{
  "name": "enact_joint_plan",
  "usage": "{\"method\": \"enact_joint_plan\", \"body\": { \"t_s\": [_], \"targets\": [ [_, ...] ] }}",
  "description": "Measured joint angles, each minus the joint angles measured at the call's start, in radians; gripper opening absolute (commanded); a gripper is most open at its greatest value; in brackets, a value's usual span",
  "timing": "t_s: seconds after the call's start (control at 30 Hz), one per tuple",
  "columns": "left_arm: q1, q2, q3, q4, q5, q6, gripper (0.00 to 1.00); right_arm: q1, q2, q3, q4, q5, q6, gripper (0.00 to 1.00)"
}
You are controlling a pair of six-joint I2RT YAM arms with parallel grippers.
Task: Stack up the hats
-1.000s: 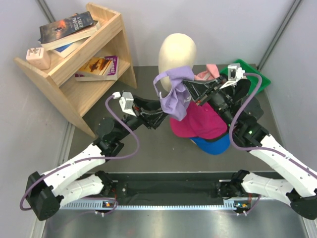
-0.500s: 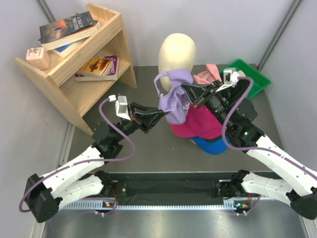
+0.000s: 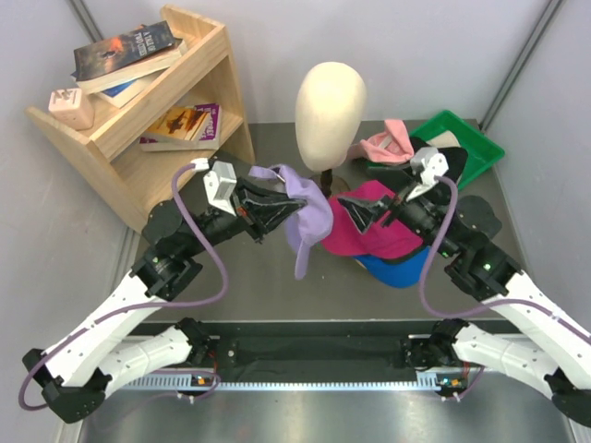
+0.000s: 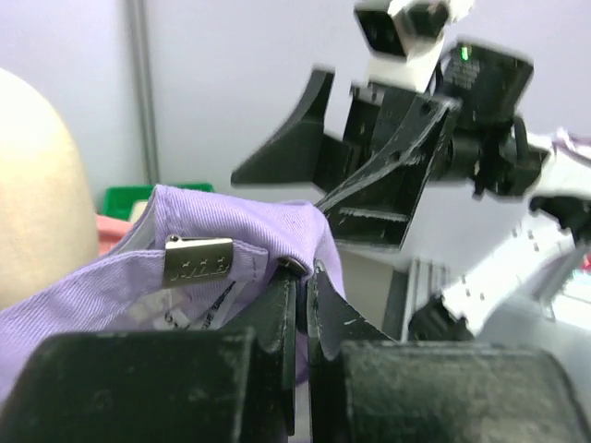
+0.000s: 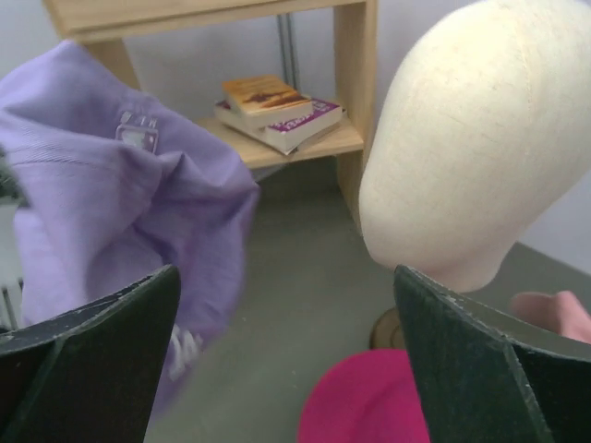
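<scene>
Left wrist view and top external view show left gripper (image 4: 300,275) pinching lavender cap (image 4: 235,221).

The right claw (image 5: 286,274) gapes wide, framing a lavender cap (image 5: 111,185) left, mannequin head (image 5: 462,157) right, magenta cap (image 5: 365,406) below.

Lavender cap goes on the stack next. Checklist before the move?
1. Grip: left gripper shut on the edge of the lavender cap: ok.
2. Clearance: lavender cap hangs apart from the mannequin head: ok.
3. Release: right gripper open, holding nothing: ok.
4. Stack: magenta cap sits on the blue cap: ok.
5. Drop zone: right gripper hovers over the magenta cap: not ok.
6. Orientation: lavender cap hangs crumpled, which way its opening faces: cannot tell.
</scene>
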Motion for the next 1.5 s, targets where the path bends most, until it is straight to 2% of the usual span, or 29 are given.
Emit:
{"method": "enact_joint_plan", "body": {
  "t_s": [0.23,0.47,0.67,0.9,0.97,1.0,1.03,1.1,1.13,1.17,1.2,1.3,1.37,1.4,1.43,1.47,1.5],
  "targets": [
    [0.0,0.021,0.054,-0.254,0.224,0.117,0.0,0.0,-0.118,0.02,-0.153,-0.211,-0.253,1.0],
    [0.0,0.073,0.101,-0.437,0.448,0.2,0.0,0.0,-0.033,0.129,-0.318,-0.392,-0.414,0.99],
    [0.0,0.075,0.12,-0.464,0.59,0.214,0.0,0.001,0.029,0.138,-0.439,-0.587,-0.525,1.0],
    [0.0,0.084,0.125,-0.483,0.628,0.217,0.0,0.001,0.116,0.177,-0.55,-0.8,-0.62,0.98],
    [0.0,0.084,0.125,-0.494,0.629,0.223,0.0,0.001,0.131,0.177,-0.565,-0.852,-0.636,0.9],
    [0.0,0.084,0.125,-0.498,0.63,0.227,0.0,0.001,0.135,0.177,-0.573,-0.873,-0.642,0.82],
    [0.0,0.084,0.125,-0.499,0.629,0.232,0.0,0.001,0.137,0.177,-0.581,-0.891,-0.648,0.66],
    [0.0,0.084,0.125,-0.498,0.628,0.24,0.0,0.001,0.137,0.177,-0.594,-0.918,-0.658,0.45],
    [0.0,0.083,0.125,-0.498,0.625,0.243,0.0,0.001,0.137,0.177,-0.602,-0.929,-0.656,0.24],
    [0.0,0.083,0.125,-0.498,0.619,0.247,0.0,0.001,0.137,0.177,-0.607,-0.936,-0.651,0.07],
    [0.0,0.082,0.125,-0.498,0.61,0.25,0.0,0.001,0.137,0.177,-0.61,-0.935,-0.645,0.0],
    [0.0,0.077,0.125,-0.498,0.57,0.259,0.0,0.001,0.132,0.175,-0.594,-0.909,-0.575,0.0],
    [0.0,0.072,0.124,-0.493,0.526,0.262,0.29,0.001,0.117,0.163,-0.549,-0.867,-0.504,0.0],
    [0.0,0.069,0.121,-0.488,0.496,0.264,0.5,0.001,0.108,0.158,-0.534,-0.845,-0.479,0.0],
    [-0.001,0.068,0.118,-0.48,0.464,0.267,0.61,0.002,0.095,0.153,-0.514,-0.801,-0.437,0.0],
    [-0.001,0.066,0.111,-0.468,0.427,0.268,0.82,0.001,0.085,0.151,-0.497,-0.772,-0.406,0.0],
    [-0.001,0.064,0.102,-0.457,0.386,0.266,0.94,0.001,0.073,0.15,-0.477,-0.729,-0.374,0.0]
  ]
}}
